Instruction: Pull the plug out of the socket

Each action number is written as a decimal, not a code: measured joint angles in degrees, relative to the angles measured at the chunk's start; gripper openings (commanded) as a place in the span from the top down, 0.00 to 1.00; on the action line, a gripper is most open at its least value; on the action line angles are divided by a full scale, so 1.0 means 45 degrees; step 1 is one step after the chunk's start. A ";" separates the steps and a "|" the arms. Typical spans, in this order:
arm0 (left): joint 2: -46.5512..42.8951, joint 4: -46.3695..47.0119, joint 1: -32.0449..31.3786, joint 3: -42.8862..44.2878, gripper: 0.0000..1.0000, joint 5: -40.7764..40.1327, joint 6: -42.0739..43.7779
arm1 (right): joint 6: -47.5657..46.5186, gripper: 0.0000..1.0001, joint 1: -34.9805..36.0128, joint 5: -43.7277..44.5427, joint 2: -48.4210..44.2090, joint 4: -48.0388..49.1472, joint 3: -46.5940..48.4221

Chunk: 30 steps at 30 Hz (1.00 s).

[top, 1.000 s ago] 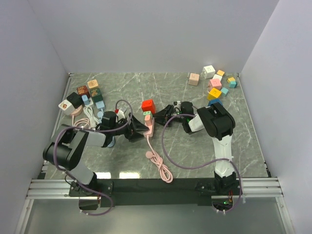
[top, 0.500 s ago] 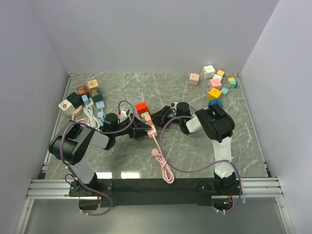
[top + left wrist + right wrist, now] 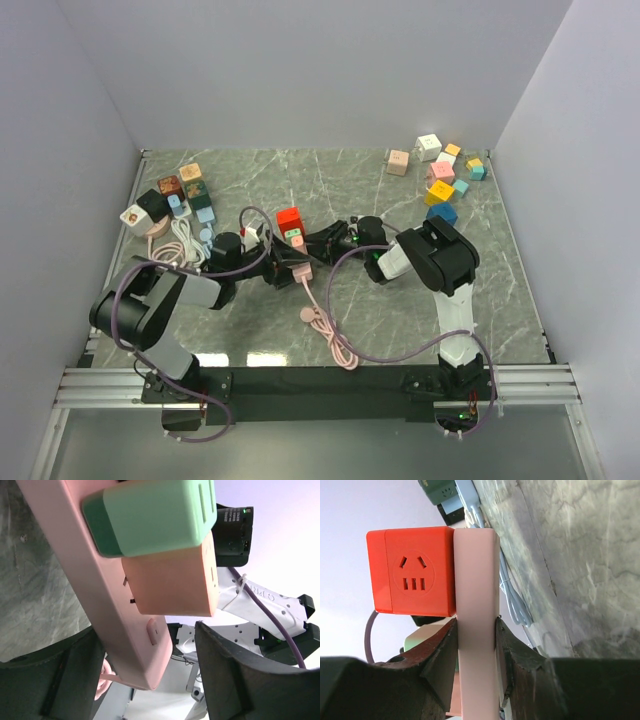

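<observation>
While our right gripper (image 3: 476, 630) pinches the long pink plastic power strip (image 3: 476, 570), our left gripper (image 3: 150, 675) stands spread about its end, beside the peach plastic block plug (image 3: 170, 582).

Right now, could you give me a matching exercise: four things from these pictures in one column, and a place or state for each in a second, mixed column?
1. red cube adapter
2. green adapter
3. power strip
4. pink cable

A. lies in loops on the table
B. clamped by the right gripper
C. next to the peach adapter
D. plugged at the strip's far end

Pairs: 1-D, 2-C, 3-B, 4-A
</observation>
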 measured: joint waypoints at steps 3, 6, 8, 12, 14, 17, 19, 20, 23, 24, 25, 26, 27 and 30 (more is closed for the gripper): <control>-0.0087 -0.0219 -0.0010 0.0000 0.47 -0.0136 0.0087 | 0.0146 1.00 0.0078 0.0141 -0.0073 -0.0102 0.0000; 0.0170 -0.0068 0.0010 -0.0005 0.68 -0.0136 -0.0257 | 0.0306 0.80 0.0073 0.0311 -0.0141 -0.0155 0.0000; 0.0457 0.0219 0.0029 -0.0024 0.77 -0.0117 -0.0651 | 0.0214 0.68 0.0073 0.0495 -0.0233 -0.0189 0.0005; 0.0685 0.0753 0.0087 -0.0160 0.90 0.0029 -0.0831 | 0.0024 0.12 0.0073 0.0457 -0.0525 -0.0826 -0.0019; 0.0651 0.0661 0.0170 -0.0170 0.97 0.0165 -0.0612 | -0.0418 0.07 0.0039 0.0359 -0.0996 -0.1613 -0.0092; 0.0141 -0.0845 0.0340 -0.0058 0.99 0.0214 0.0486 | -0.1710 0.02 -0.0257 0.0316 -0.2249 -0.4080 -0.0126; -0.0525 -0.2992 0.0389 0.0301 0.99 -0.0175 0.1685 | -0.3118 0.00 -0.0578 0.0466 -0.3235 -0.6222 0.0029; -0.0733 -0.4022 0.0398 0.0578 1.00 -0.0427 0.2210 | -0.3881 0.00 -0.0729 0.0573 -0.3755 -0.7402 0.0219; -0.1219 -0.7446 0.0403 0.1778 0.99 -0.1477 0.4099 | -0.6314 0.00 -0.1025 0.1341 -0.4755 -1.1030 0.1617; -0.1297 -0.8170 0.0398 0.2064 0.99 -0.1710 0.4546 | -0.7281 0.00 -0.1044 0.1671 -0.4838 -1.2206 0.2472; -0.1360 -0.8976 0.0398 0.2424 0.99 -0.2045 0.5071 | -0.8184 0.00 -0.1015 0.2001 -0.4847 -1.3367 0.3458; -0.1370 -0.9505 0.0408 0.2652 0.99 -0.2268 0.5450 | -0.8981 0.00 -0.0947 0.2327 -0.4779 -1.4358 0.4401; -0.1370 -0.9957 0.0408 0.2841 0.99 -0.2463 0.5780 | -0.9777 0.00 -0.0855 0.2637 -0.4716 -1.5149 0.5309; -0.1370 -1.0899 0.0432 0.3050 0.99 -0.2919 0.6596 | -1.1565 0.00 -0.0549 0.3259 -0.4634 -1.6937 0.7208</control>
